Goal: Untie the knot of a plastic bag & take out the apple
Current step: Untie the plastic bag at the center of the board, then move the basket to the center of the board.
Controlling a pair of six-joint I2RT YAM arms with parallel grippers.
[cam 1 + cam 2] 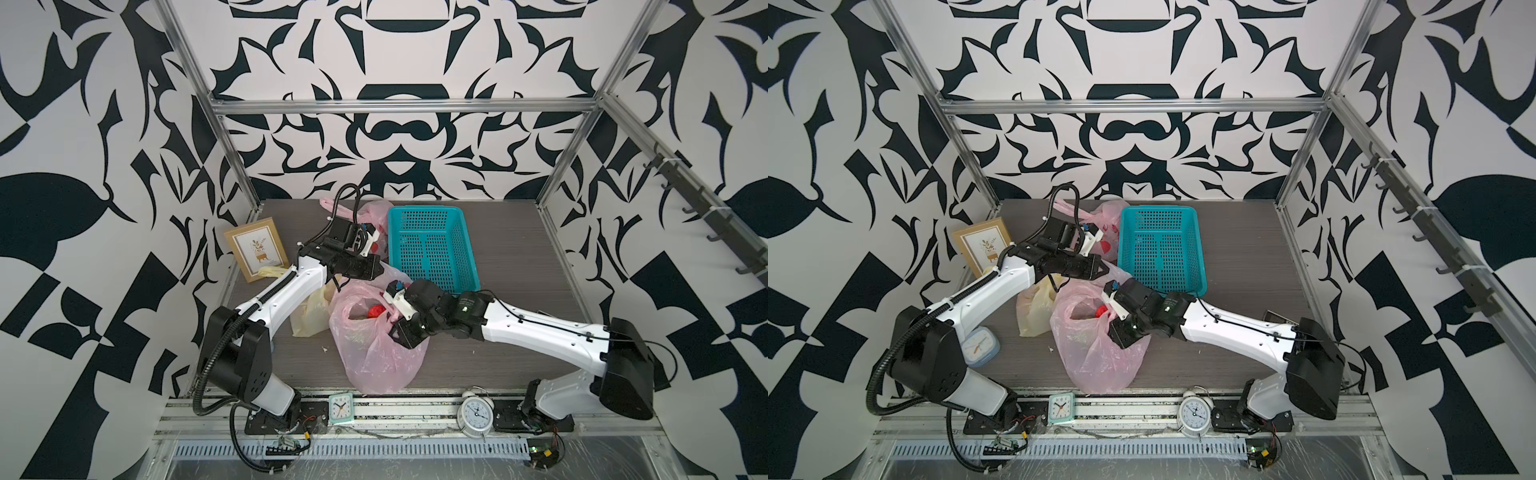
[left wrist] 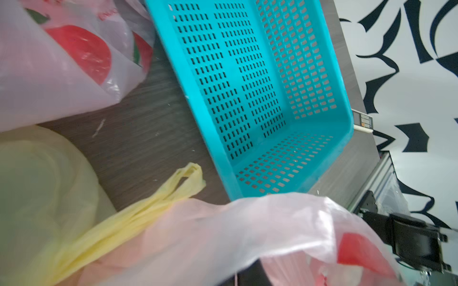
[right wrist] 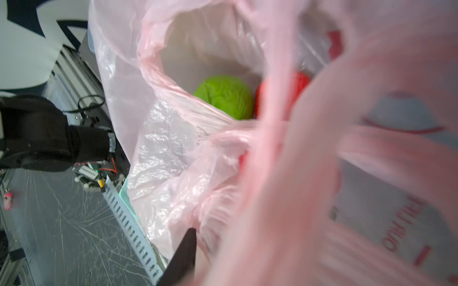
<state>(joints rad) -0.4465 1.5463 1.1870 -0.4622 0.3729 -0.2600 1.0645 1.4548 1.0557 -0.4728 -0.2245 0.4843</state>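
Plastic bag [image 1: 374, 357], crinkly pink (round green apple [image 3: 224, 97] inside)

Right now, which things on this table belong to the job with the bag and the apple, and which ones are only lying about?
For the job: pink bag, held open by left gripper and right gripper; green apple inside it.
Lying about: yellow bag, second pink bag, turquoise basket, picture frame, square clock, round alarm clock.

Open mouth of pink bag [image 1: 374, 357], green apple [image 3: 224, 96] unobstructed inside.
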